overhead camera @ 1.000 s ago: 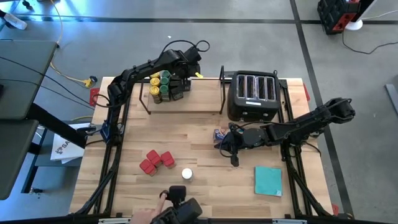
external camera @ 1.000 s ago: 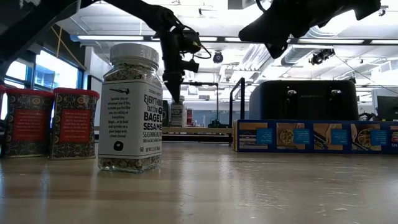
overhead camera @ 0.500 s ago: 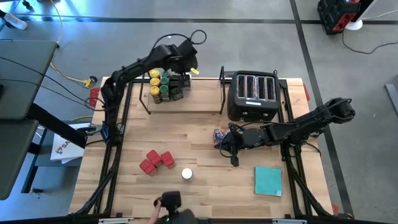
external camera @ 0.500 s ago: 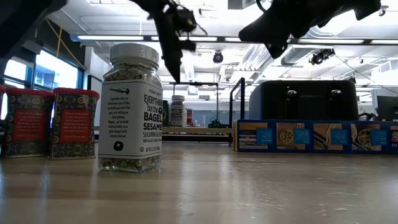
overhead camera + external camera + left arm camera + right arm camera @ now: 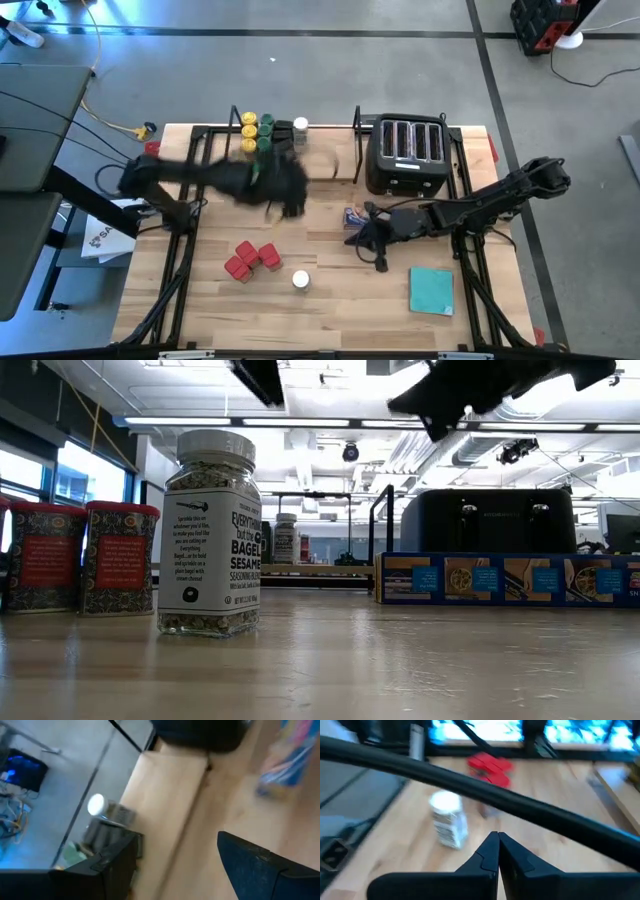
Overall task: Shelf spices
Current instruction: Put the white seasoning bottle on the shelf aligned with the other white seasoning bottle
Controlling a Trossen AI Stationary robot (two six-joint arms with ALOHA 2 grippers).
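Left gripper (image 5: 287,190) above worktop centre-left, fingers apart, empty. Right gripper (image 5: 498,851) closed, empty. Jars (image 5: 262,133) on shelf (image 5: 330,175), back edge; tins (image 5: 250,260) near front.

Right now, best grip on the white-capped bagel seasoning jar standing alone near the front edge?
Take the jar by its white cap or upper body, coming straight down. It stands upright with open table around it; the red tins sit apart, leaving finger room.
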